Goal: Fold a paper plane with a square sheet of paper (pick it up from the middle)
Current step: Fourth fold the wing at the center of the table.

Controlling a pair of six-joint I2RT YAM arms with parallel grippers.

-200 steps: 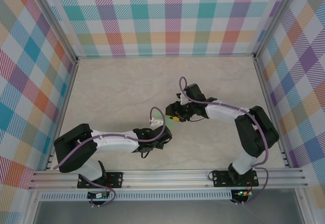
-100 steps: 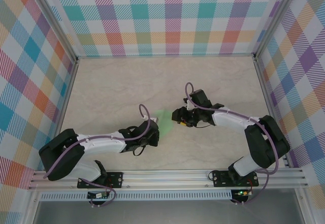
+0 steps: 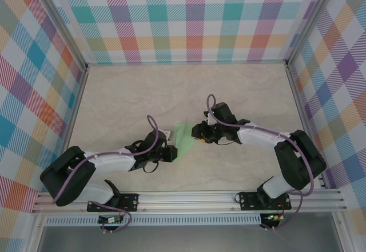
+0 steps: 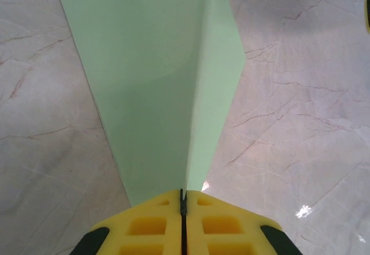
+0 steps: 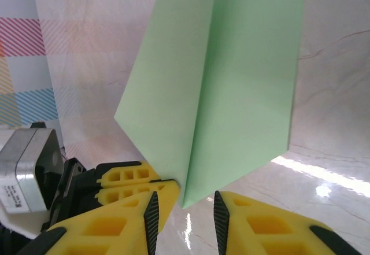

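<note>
The pale green sheet of paper (image 3: 183, 133) is folded along a centre crease and held off the marble table between the two arms. My left gripper (image 3: 173, 151) is shut on the paper's near end; in the left wrist view the yellow jaws (image 4: 182, 200) pinch the crease and the paper (image 4: 156, 93) rises away from them. My right gripper (image 3: 196, 131) is on the paper's other side. In the right wrist view the right gripper (image 5: 185, 209) is open, with the lower corner of the paper (image 5: 231, 81) beyond its empty jaws, and the left gripper's fingers (image 5: 130, 177) are just beside it.
The marble table (image 3: 131, 98) is bounded by checked walls (image 3: 189, 23) at the back and sides and an aluminium rail (image 3: 189, 198) at the front. Both arm bases are on that rail.
My left gripper has turned almost on the spot with the paper. The right gripper followed the paper and its jaws have narrowed with nothing between them.
</note>
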